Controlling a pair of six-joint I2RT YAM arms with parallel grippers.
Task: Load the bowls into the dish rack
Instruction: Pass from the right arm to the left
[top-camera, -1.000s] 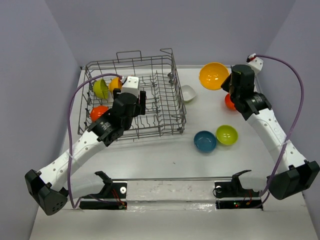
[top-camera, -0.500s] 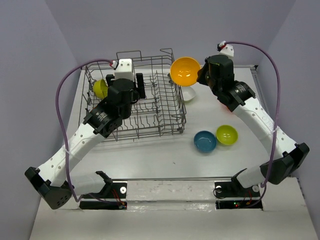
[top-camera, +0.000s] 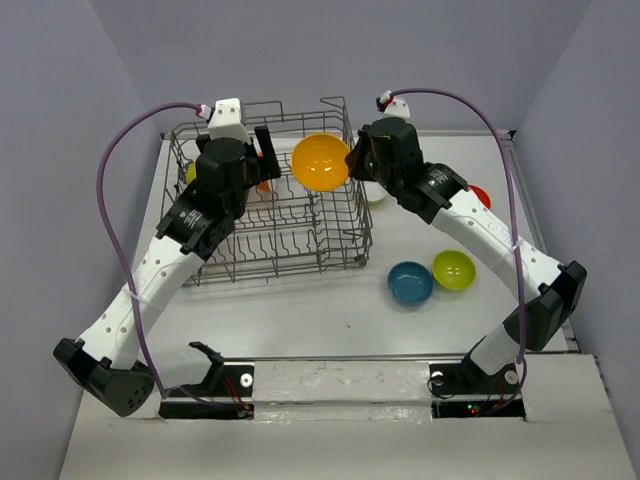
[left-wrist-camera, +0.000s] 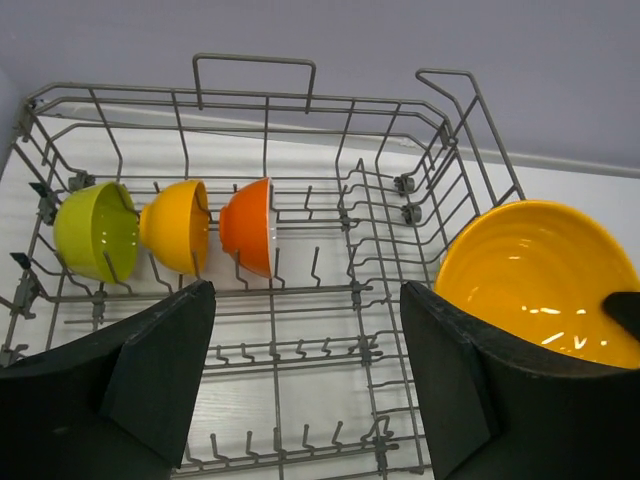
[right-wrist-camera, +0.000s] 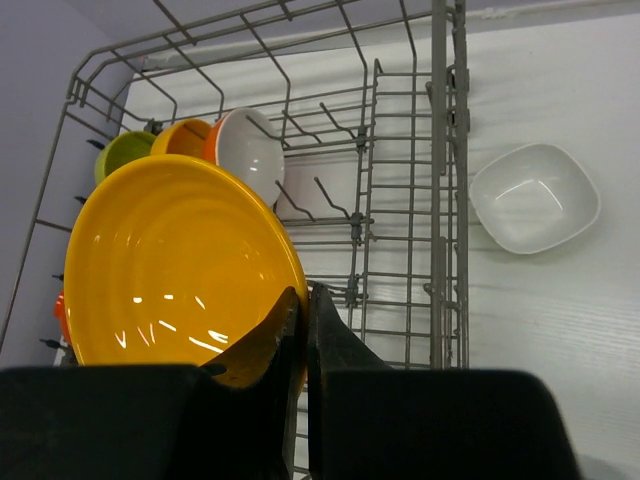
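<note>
Loading step: right hand (right-wrist-camera: 303, 305) pinches rim of orange-yellow bowl (right-wrist-camera: 170, 270) above dish rack (top-camera: 300, 262); left hand (left-wrist-camera: 305, 295) spread, empty. Next: pass bowl to left hand.

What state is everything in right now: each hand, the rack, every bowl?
Dish rack: upright, partly loaded.
Held yellow bowl: tilted, over rack.
Right hand: shut on held yellow bowl's rim.
Left hand: open, empty.
Racked lime bowl: on edge.
Racked yellow bowl: on edge.
Racked red-orange bowl: on edge.
White bowl: upright on table.
Teal bowl: upright on table.
Lime table bowl: upright on table.
Red-orange table bowl: mostly hidden.
</note>
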